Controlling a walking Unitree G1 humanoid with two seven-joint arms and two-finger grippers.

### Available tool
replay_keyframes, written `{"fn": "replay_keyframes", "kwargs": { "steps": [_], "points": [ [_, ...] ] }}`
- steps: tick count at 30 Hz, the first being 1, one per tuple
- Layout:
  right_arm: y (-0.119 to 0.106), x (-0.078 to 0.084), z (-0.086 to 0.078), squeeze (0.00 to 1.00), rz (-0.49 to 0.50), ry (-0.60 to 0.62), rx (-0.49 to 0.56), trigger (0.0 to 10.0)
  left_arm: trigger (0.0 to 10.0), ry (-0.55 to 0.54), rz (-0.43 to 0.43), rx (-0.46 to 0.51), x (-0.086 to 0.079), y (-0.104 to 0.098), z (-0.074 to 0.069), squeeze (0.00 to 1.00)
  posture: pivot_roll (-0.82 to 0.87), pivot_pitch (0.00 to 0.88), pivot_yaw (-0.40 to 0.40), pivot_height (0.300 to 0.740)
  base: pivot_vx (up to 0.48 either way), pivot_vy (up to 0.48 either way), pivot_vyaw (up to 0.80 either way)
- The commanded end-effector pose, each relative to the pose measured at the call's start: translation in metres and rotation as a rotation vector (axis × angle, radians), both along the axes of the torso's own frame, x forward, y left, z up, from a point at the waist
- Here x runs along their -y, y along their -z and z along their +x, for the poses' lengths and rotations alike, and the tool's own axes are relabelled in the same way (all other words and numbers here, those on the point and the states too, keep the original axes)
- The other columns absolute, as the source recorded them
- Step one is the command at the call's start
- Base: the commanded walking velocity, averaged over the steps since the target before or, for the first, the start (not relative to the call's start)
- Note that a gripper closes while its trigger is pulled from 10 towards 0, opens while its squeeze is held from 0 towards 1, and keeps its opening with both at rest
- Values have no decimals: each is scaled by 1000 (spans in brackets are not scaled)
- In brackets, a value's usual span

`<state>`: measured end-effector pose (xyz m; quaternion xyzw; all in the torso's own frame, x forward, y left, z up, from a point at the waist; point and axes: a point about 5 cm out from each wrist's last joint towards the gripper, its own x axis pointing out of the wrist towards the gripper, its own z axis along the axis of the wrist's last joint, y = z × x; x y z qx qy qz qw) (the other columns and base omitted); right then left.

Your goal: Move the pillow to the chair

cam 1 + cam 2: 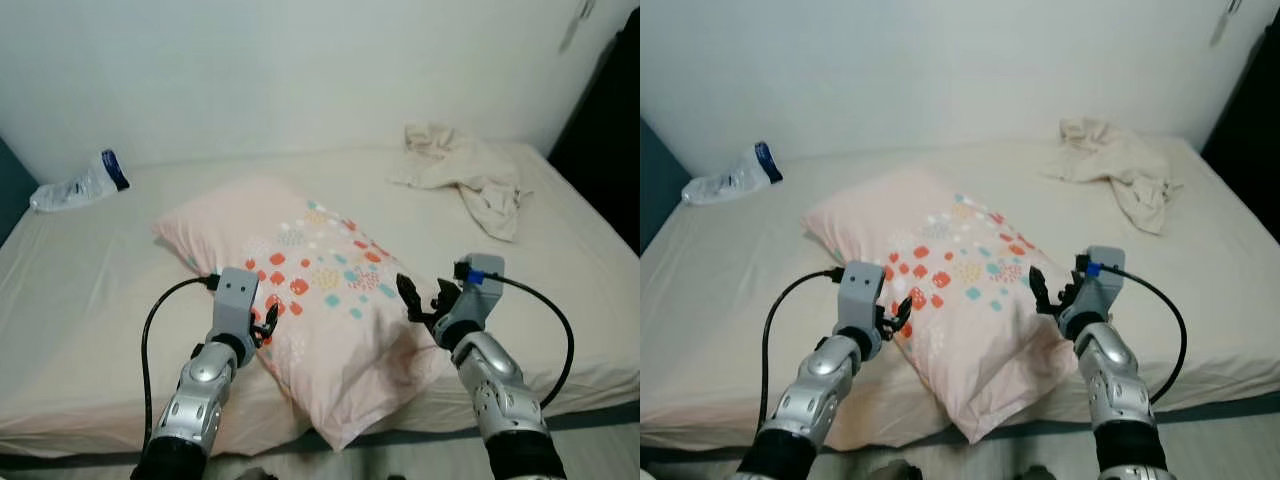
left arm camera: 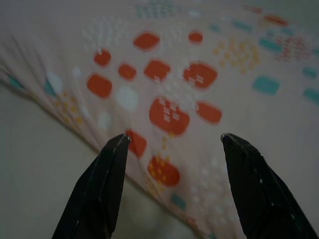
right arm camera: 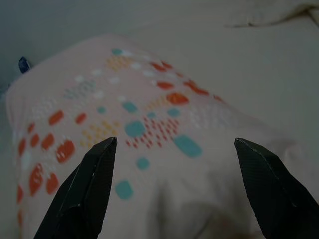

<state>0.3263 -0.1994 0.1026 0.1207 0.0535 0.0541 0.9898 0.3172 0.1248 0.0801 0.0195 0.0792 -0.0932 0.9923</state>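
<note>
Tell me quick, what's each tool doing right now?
Left tool: open, at the pillow edge, holding nothing.
Right tool: open, beside the pillow, holding nothing.

1. Pillow: one, pale pink with red, teal and yellow spots, before me.
2. Bed: one, beige sheet.
3. Crumpled cloth: one, cream.
4. Plastic bag: one, blue end, lying down.
5. My grippers: two, left gripper and right gripper, fingers spread on both.
</note>
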Motion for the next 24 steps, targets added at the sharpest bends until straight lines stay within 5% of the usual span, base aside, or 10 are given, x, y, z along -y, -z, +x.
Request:
{"fn": "replay_keyframes", "kwargs": {
  "steps": [1,14,24],
  "points": [
    [4,-1,-1,0,37,9,3,10000,10000,-23,-3,-21,-7,5,-1,0,-116,132,96,601,0,0,0],
    [-9,1,0,0,99,-21,59,10000,10000,-136,-280,-90,-19,1,10,0,-124,135,101,581,0,0,0],
    [-10,-1,-1,0,180,-39,108,10000,10000,-126,-307,-119,-17,6,6,0,-113,150,112,536,0,0,0]
  ]
}}
